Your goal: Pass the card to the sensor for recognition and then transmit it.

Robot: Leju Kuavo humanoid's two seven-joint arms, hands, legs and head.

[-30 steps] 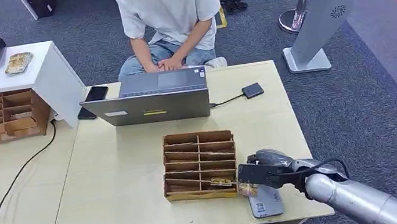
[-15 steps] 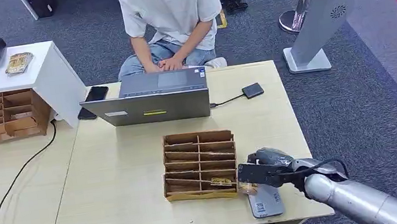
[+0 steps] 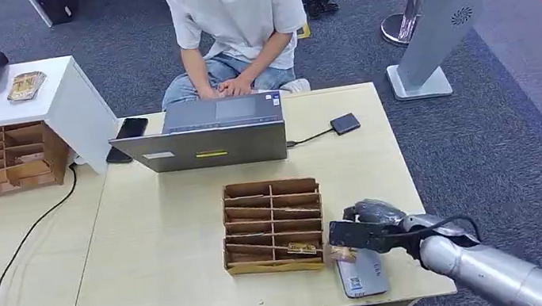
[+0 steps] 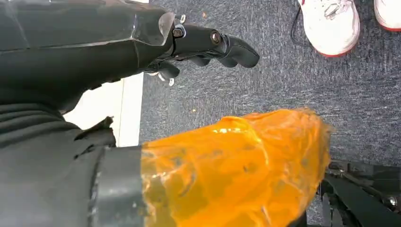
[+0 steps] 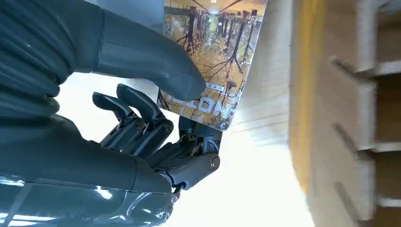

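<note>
The thumb and darker fingers [image 5: 142, 111] of the right hand [image 3: 363, 232] pinch the card [image 5: 213, 61], which hangs over the grey sensor [image 3: 362, 275] beside the wooden organizer [image 3: 272, 225]. The card appears to be at the reading step; transmitting it is left. Its printed lettering is partly hidden by the thumb. The left hand [image 4: 208, 45] hangs with fingers loosely curled, holding nothing.

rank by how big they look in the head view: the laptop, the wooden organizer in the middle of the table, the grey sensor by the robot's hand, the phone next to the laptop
1. laptop
2. wooden organizer, not far behind the laptop
3. grey sensor, partly covered by the right hand
4. phone, smallest, though it lies farther from the camera
</note>
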